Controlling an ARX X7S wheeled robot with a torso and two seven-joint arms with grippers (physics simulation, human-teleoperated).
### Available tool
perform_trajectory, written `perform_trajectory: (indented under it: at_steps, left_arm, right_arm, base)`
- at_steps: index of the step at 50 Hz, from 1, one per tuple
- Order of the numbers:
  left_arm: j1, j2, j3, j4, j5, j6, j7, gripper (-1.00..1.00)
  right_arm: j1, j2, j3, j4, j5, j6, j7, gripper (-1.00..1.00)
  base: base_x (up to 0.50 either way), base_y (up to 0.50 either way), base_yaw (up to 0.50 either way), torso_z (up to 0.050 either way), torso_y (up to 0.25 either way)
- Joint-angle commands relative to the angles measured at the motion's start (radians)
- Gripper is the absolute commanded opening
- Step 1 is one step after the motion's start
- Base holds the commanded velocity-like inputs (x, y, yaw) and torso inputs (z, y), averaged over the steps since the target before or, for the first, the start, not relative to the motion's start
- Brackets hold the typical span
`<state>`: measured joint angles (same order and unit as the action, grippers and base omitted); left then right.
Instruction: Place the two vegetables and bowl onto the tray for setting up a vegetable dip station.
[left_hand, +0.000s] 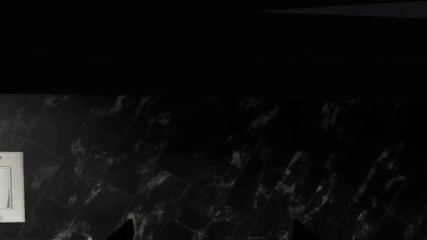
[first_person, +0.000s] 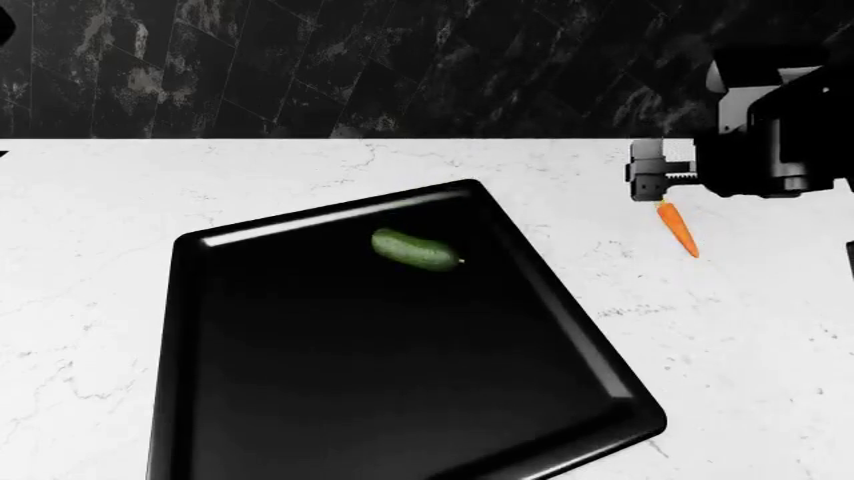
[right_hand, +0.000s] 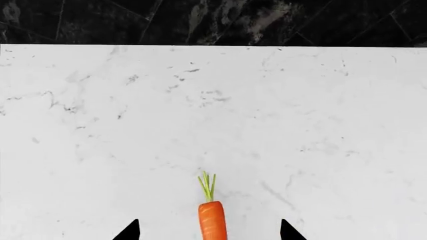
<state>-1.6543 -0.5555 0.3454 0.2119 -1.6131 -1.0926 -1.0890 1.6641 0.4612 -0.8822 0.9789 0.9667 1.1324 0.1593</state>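
Observation:
The black tray (first_person: 227, 400) lies on the white marble counter in the head view. The dark green cucumber (first_person: 415, 250) lies on its far part. The orange carrot (first_person: 678, 229) lies on the counter to the right of the tray. My right gripper (first_person: 649, 172) hovers over the carrot's leafy end. In the right wrist view the carrot (right_hand: 212, 220) lies between the wide-apart fingertips of the right gripper (right_hand: 209, 233), untouched. My left gripper (left_hand: 212, 235) is open and empty and faces the dark wall. The bowl is out of view.
A dark marble-tiled backsplash (first_person: 334, 70) runs along the back of the white counter (first_person: 747, 340). A white wall outlet (left_hand: 11, 186) shows in the left wrist view.

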Motion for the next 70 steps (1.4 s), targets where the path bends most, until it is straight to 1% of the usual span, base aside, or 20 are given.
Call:
perform_trajectory:
  at_steps: [1, 8, 19, 25, 28, 33, 36, 39, 41, 47, 51, 59, 60, 70]
  left_arm:
    - [-0.001, 0.0, 0.005, 0.003, -0.005, 0.002, -0.003, 1.0]
    - [0.001, 0.002, 0.001, 0.005, -0.022, 0.007, 0.001, 1.0]
    - [-0.003, 0.001, 0.005, 0.008, -0.028, 0.007, 0.005, 1.0]
    - [-0.002, -0.002, 0.007, 0.014, -0.018, 0.011, 0.008, 1.0]
    - [-0.004, -0.003, 0.01, 0.016, -0.02, 0.009, 0.012, 1.0]
    - [-0.007, -0.004, 0.015, 0.02, -0.013, 0.008, 0.012, 1.0]
    - [-0.004, -0.005, 0.015, 0.02, -0.009, 0.012, 0.012, 1.0]
    - [-0.007, -0.005, 0.017, 0.022, -0.008, 0.012, 0.01, 1.0]
    - [-0.006, -0.006, 0.018, 0.022, -0.006, 0.013, 0.011, 1.0]
    - [-0.004, -0.008, 0.02, 0.023, -0.003, 0.016, 0.013, 1.0]
    - [-0.006, -0.007, 0.021, 0.021, -0.006, 0.016, 0.009, 1.0]
    - [-0.006, -0.008, 0.024, 0.022, -0.007, 0.018, 0.008, 1.0]
    - [-0.005, -0.008, 0.024, 0.023, -0.008, 0.019, 0.008, 1.0]
    - [-0.009, -0.011, 0.024, 0.023, -0.01, 0.022, 0.007, 1.0]
  right_arm:
    - [-0.025, 0.019, -0.03, 0.007, -0.025, -0.004, -0.022, 1.0]
    - [-0.031, 0.021, -0.047, -0.011, -0.035, -0.016, -0.051, 1.0]
    - [-0.006, -0.008, -0.076, 0.023, -0.059, -0.027, -0.102, 1.0]
    - [-0.001, -0.013, -0.083, 0.03, -0.068, -0.037, -0.116, 1.0]
    - [-0.011, 0.004, -0.072, 0.001, -0.056, -0.023, -0.094, 1.0]
    - [-0.032, 0.032, -0.048, -0.056, -0.026, 0.011, -0.053, 1.0]
    - [-0.043, 0.042, -0.041, -0.071, -0.017, 0.019, -0.045, 1.0]
    - [-0.058, 0.057, -0.025, -0.102, 0.014, 0.077, -0.013, 1.0]
    - [-0.065, 0.062, -0.023, -0.105, 0.016, 0.075, -0.01, 1.0]
    - [-0.097, 0.104, 0.05, -0.183, 0.103, 0.169, 0.087, 1.0]
    - [-0.128, 0.142, 0.116, -0.254, 0.17, 0.202, 0.16, 1.0]
    - [-0.167, 0.16, 0.18, -0.275, 0.236, 0.218, 0.22, 1.0]
    - [-0.17, 0.159, 0.188, -0.28, 0.246, 0.227, 0.233, -1.0]
    - [-0.149, 0.153, 0.173, -0.275, 0.228, 0.206, 0.212, -1.0]
  base:
    - [0.0, 0.0, 0.0, 0.0, 0.0]
    - [0.0, 0.0, 0.0, 0.0, 0.0]
    - [0.0, 0.0, 0.0, 0.0, -0.237]
    - [0.0, 0.0, 0.0, 0.0, -0.035]
    - [0.0, 0.0, 0.0, 0.0, 0.0]
    - [0.0, 0.0, 0.0, 0.0, -0.234]
    - [0.0, 0.0, 0.0, 0.0, 0.0]
    - [0.0, 0.0, 0.0, 0.0, 0.0]
    - [0.0, 0.0, 0.0, 0.0, 0.0]
    - [0.0, 0.0, 0.0, 0.0, 0.0]
    - [0.0, 0.0, 0.0, 0.0, 0.0]
    - [0.0, 0.0, 0.0, 0.0, -0.003]
    - [0.0, 0.0, 0.0, 0.0, 0.0]
    - [0.0, 0.0, 0.0, 0.0, -0.002]
